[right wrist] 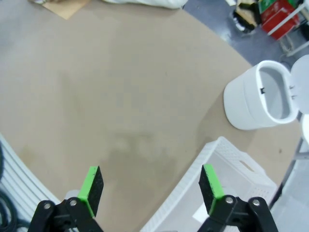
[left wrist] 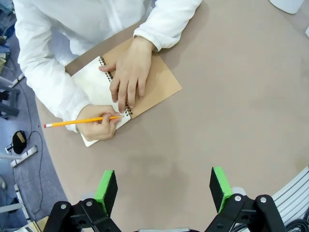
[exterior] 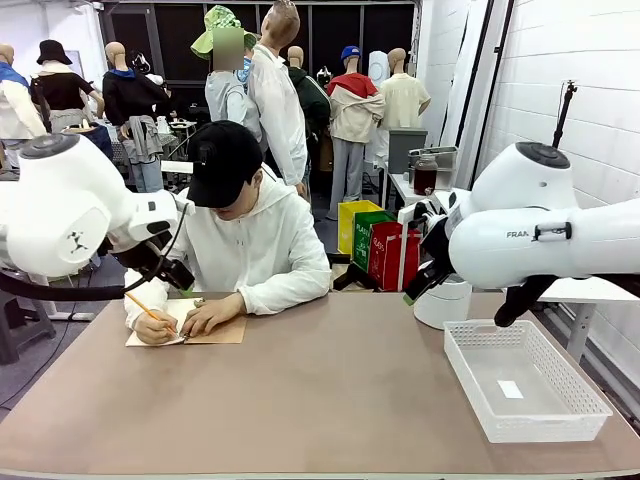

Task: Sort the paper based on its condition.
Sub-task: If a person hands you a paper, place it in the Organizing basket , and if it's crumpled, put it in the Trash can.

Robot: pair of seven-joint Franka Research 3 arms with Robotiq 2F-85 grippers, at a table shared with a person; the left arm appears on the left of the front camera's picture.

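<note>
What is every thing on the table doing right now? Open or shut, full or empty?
Notebook: open, lying flat.
Pencil: held in a hand, tip on the page.
Basket: holds one small scrap.
Bin: lid open.
Left fingers: open, holding nothing.
Right fingers: open, holding nothing.
</note>
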